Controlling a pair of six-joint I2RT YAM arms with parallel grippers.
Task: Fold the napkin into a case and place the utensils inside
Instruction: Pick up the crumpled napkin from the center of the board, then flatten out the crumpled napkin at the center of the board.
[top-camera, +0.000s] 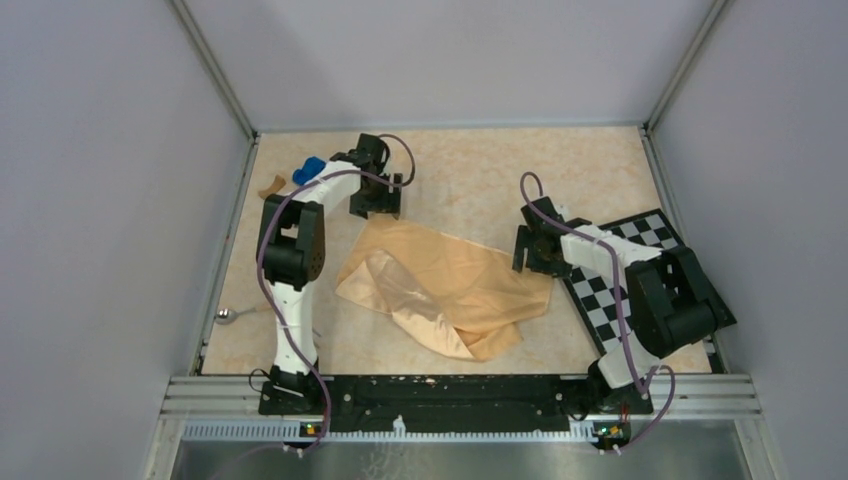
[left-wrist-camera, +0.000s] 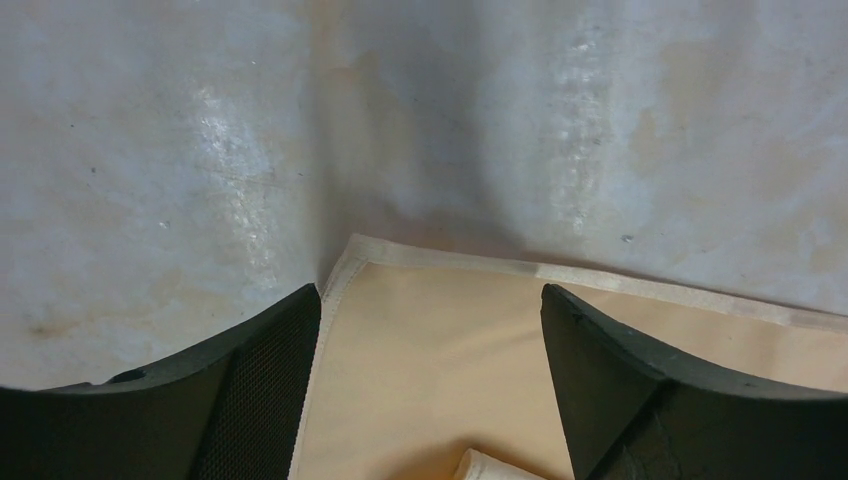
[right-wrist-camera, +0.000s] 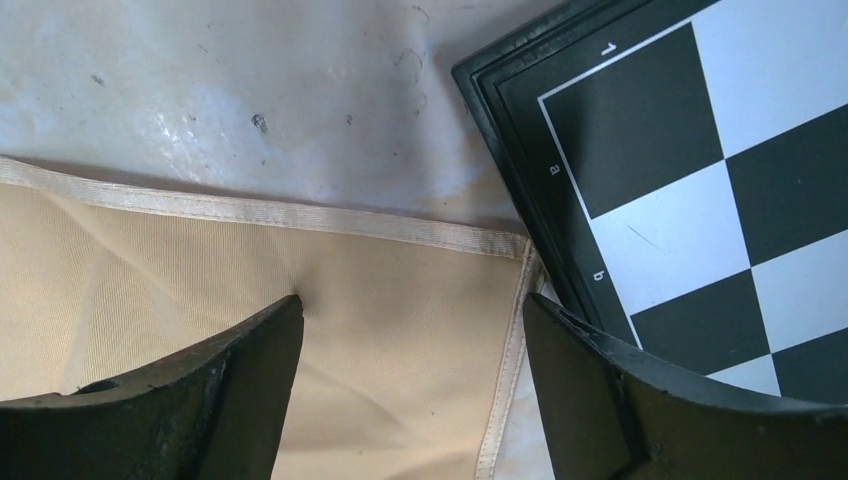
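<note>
The tan-orange napkin (top-camera: 440, 285) lies rumpled and partly folded over itself in the middle of the table, not shaped into a case. My left gripper (top-camera: 378, 208) is open over its far left corner; in the left wrist view the gripper (left-wrist-camera: 430, 293) straddles that hemmed corner (left-wrist-camera: 420, 350). My right gripper (top-camera: 527, 258) is open over the napkin's right corner; in the right wrist view the gripper (right-wrist-camera: 412, 298) spans the cloth (right-wrist-camera: 150, 270) beside its hem. One silvery utensil (top-camera: 228, 315) lies at the table's left edge, partly hidden behind the left arm. Other utensils are out of view.
The black-and-white checkerboard (top-camera: 640, 265) lies at the right under the right arm, its edge (right-wrist-camera: 680, 150) touching the napkin's corner. A small blue toy car (top-camera: 308, 170) and a brown scrap (top-camera: 271, 185) lie at the far left. Grey walls enclose the table.
</note>
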